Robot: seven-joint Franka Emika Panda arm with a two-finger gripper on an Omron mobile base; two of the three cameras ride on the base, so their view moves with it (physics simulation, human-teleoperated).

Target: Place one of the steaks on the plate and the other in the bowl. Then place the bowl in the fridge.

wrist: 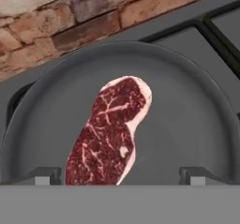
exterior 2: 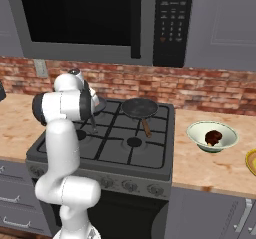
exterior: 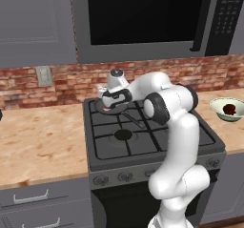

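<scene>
Our hand view has the marbled red steak [wrist: 110,136] lying flat in a dark frying pan [wrist: 187,110], directly below our gripper [wrist: 119,175], whose fingers stand spread wide to either side of it. Our right base view adds the darker steak [exterior 2: 213,137] in the bowl [exterior 2: 212,136], well off to the gripper's right, beyond a second pan [exterior 2: 140,108].

Even, diffuse rendered lighting with no evident source; shadows faint and soft. Dull sheen on the microwave door [exterior: 143,12]. Base views slightly soft; the hand view's brick wall [wrist: 70,7] mildly blurred.
</scene>
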